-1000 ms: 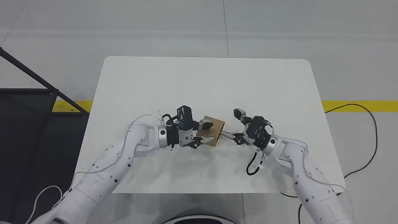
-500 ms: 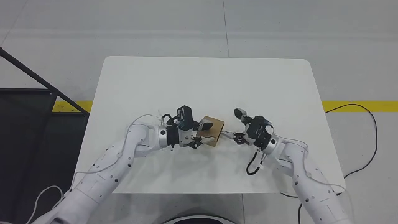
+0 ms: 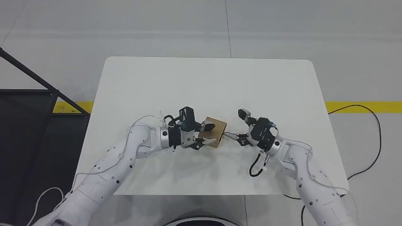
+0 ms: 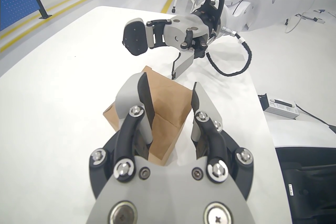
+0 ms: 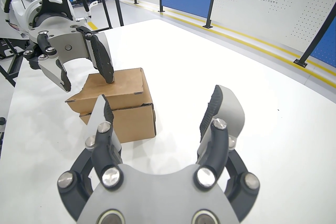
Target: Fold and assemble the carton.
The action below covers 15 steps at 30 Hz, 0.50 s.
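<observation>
A small brown carton [image 3: 214,132] sits near the middle of the white table [image 3: 251,81], its lid flaps folded down but slightly raised along one edge [image 5: 123,104]. My left gripper [image 3: 200,137] is open over it. In the right wrist view one of its fingertips [image 5: 108,78] rests on the lid and the other hangs beside the carton. The left wrist view shows the carton [image 4: 168,104] between the spread fingers of my left gripper [image 4: 169,93]. My right gripper [image 5: 160,99] is open, close to the carton's opposite side, and holds nothing [image 3: 235,136] [image 4: 157,54].
Bare tabletop lies all around the carton. A black frame [image 3: 25,138] stands off the table's left side. A cable [image 3: 370,138] runs over the floor on the right, and yellow floor lines [image 3: 358,107] pass behind.
My right arm has shifted very slightly away from the carton. The left gripper and the carton have kept still.
</observation>
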Tool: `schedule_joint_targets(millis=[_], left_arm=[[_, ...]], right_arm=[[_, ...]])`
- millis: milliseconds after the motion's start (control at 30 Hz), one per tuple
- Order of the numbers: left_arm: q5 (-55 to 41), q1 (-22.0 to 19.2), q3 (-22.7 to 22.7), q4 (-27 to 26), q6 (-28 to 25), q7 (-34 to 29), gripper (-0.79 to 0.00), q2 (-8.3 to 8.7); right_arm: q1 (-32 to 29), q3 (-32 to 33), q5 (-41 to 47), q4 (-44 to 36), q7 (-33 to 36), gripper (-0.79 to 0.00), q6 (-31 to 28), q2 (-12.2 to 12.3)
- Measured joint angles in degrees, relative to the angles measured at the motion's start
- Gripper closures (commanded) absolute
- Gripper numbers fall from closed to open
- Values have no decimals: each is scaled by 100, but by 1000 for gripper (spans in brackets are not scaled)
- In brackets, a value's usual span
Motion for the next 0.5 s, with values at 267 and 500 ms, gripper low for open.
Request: schedule_joint_targets(millis=[267, 500], left_arm=[[16, 10, -37, -18, 11, 57, -388, -5], [33, 33, -63, -37, 29, 93, -385, -8]], right_arm=[[-49, 11, -100, -93, 25, -742, -44, 18], [-53, 13, -71, -94, 34, -736, -51, 18]])
